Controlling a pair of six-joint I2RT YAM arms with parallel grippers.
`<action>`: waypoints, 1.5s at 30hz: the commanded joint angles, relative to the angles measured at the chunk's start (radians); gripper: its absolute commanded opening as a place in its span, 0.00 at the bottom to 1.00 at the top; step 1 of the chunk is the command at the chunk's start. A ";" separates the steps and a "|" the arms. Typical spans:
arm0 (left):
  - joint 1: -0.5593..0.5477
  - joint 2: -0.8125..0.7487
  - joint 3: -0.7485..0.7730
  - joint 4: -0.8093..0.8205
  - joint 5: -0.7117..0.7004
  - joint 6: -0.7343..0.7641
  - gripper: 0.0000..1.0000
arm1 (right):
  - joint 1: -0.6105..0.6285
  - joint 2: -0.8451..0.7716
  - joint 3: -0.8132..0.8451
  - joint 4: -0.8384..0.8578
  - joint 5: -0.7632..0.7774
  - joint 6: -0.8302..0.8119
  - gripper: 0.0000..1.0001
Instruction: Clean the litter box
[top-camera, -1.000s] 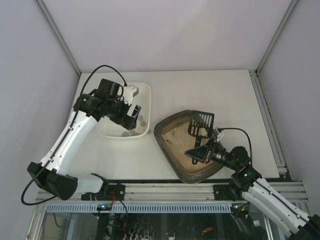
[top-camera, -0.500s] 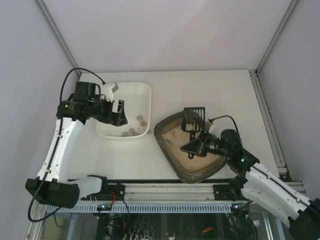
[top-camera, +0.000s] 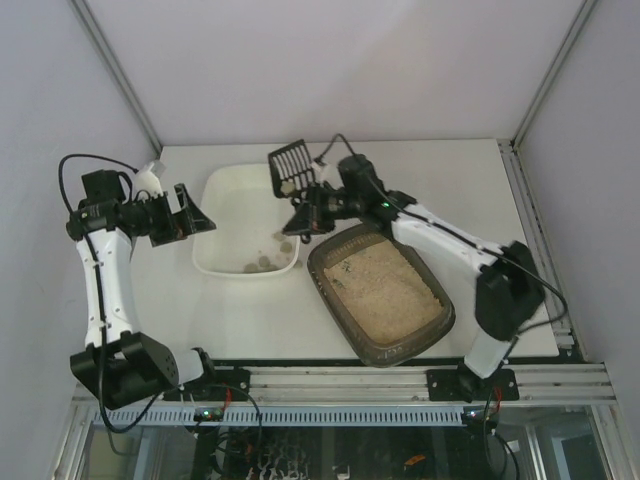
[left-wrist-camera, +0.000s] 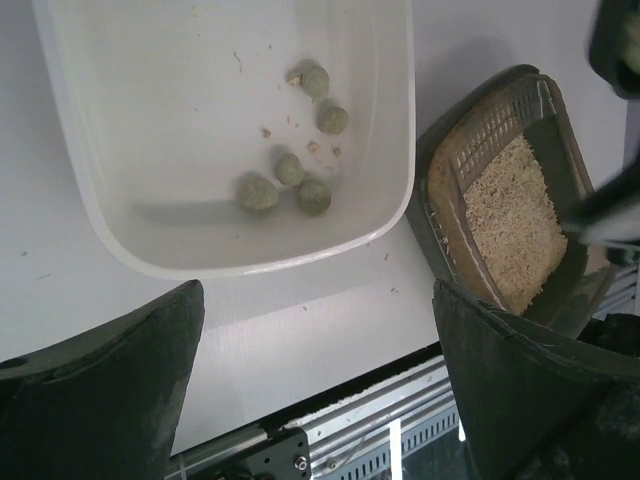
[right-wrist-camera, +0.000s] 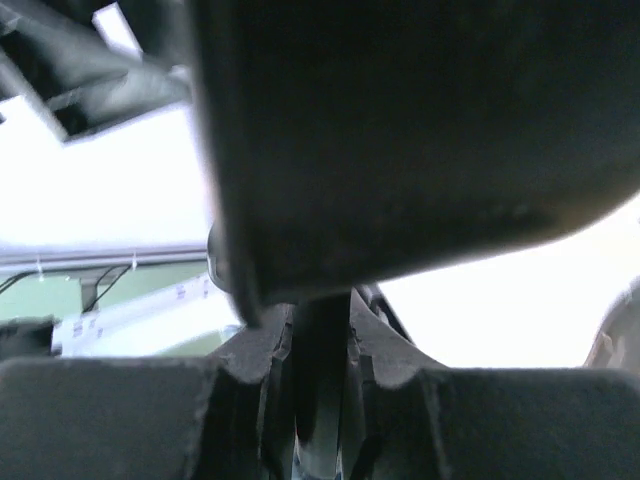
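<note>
A view from above shows a white table (top-camera: 450, 190) inside pale walls, with two white-and-black robot arms bolted to a metal rail (top-camera: 340, 380) along the near edge.

Nearest the rail, right of centre, the litter box (top-camera: 335, 310) sits flat on the table. It is a dark brown-grey tray with a thick rim, turned at an angle and filled with beige litter. Nothing is reaching into it.

Just beside its far left corner, close to it, lies a white tray (top-camera: 240, 271). Several small grey-green clumps (top-camera: 262, 263) are gathered near the tray's near right corner. The left wrist view shows five of them.

The left arm rises from the left end of the rail. The left gripper (top-camera: 190, 213) hangs off the tray's left end, apart from it. Its two fingers are spread wide and hold nothing. In its wrist view the dark fingers (left-wrist-camera: 100, 400) frame both trays below.

The right arm stretches from its base on the right, over the litter box, toward the middle of the table. The right gripper (top-camera: 303, 213) is over the white tray's right edge, clamped on the handle of a black slotted scoop (top-camera: 291, 162). The scoop's head points away from the arms and sits above the tray's far right corner. The right wrist view is dark and blurred; the handle shows pinched between the fingers.
</note>
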 joint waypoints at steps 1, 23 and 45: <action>0.000 -0.116 -0.023 0.057 -0.033 -0.040 1.00 | 0.085 0.262 0.379 -0.257 0.082 -0.210 0.00; 0.002 -0.152 -0.067 0.091 -0.122 -0.043 1.00 | 0.326 0.692 0.970 -0.813 1.167 -0.748 0.00; 0.005 -0.217 -0.092 0.062 -0.111 -0.029 1.00 | 0.322 0.394 0.660 -0.448 1.091 -0.723 0.00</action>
